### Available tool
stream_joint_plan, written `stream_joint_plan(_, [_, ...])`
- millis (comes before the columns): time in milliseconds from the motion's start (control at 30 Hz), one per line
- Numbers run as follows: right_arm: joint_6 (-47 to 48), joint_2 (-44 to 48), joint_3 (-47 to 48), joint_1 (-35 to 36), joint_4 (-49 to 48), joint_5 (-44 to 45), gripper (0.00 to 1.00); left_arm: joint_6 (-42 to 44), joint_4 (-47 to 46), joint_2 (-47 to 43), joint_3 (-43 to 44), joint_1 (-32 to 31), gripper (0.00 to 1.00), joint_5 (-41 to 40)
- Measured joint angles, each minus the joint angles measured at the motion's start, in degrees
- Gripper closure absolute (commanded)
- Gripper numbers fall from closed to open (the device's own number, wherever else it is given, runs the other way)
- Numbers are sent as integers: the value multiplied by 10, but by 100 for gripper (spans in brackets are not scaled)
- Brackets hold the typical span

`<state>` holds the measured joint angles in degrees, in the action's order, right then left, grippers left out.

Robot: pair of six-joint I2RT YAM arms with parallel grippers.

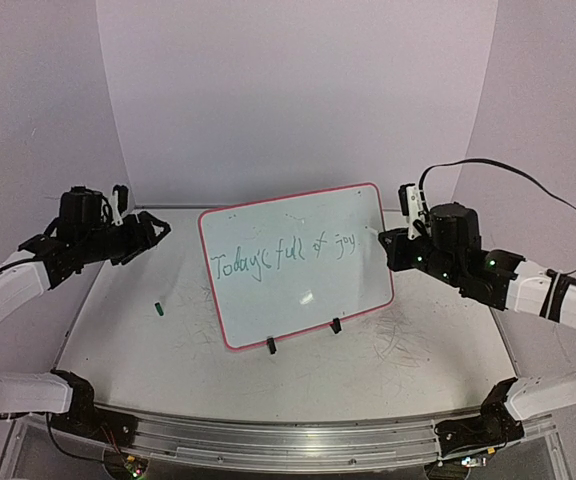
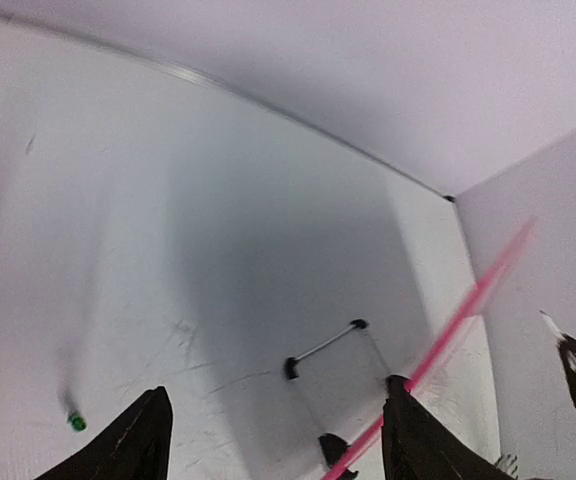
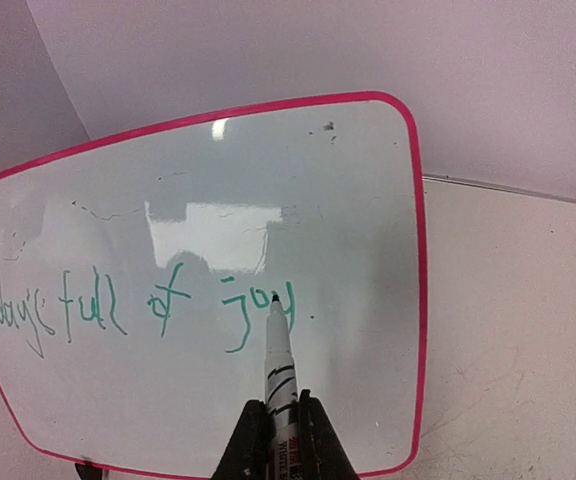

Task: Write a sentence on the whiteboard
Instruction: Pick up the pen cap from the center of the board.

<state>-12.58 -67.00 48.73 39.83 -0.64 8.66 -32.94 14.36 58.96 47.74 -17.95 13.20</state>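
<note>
Clamping pen (image 3: 280, 360) before whiteboard (image 3: 348, 200), right claw (image 3: 276, 415)

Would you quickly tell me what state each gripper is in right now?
Left gripper: open, fingers apart, holding nothing.
Right gripper: closed on the marker.

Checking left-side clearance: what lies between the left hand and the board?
Top view: only bare table between left hand and board; the green cap lies off that line.
</note>
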Motion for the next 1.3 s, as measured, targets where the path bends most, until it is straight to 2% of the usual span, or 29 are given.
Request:
stream_joint_plan(133, [14,-4,1,0,-3,-22,100,-58,99,99,22,13,48,-54])
stream_joint_plan(200, [16,-4,1,0,-6,-31,100,-65,137,154,23,19,46,-69])
stream_joint_plan(333, [16,-1,0,0,-13,-43,100,-55,183,219,23,23,36,-78])
stream_joint_plan(500, [15,18,-12,0,-20,-51,100,-19,203,278,25,22,36,-88])
stream_joint_plan(933, [6,28,-20,0,-28,-56,100,42,217,379,70,20,69,-127])
stream_joint_plan(1067, [4,28,-20,0,-28,-59,100,51,214,384,73,15,87,-133])
stream_joint_plan(1133, [4,28,-20,0,-28,-62,100,57,212,388,73,14,93,-134])
stream_joint_plan(1233, [8,28,-20,0,-28,-70,100,61,211,385,73,14,100,-135])
stream_joint_plan(1300, [18,28,-20,0,-28,-90,100,61,216,369,73,14,100,-140])
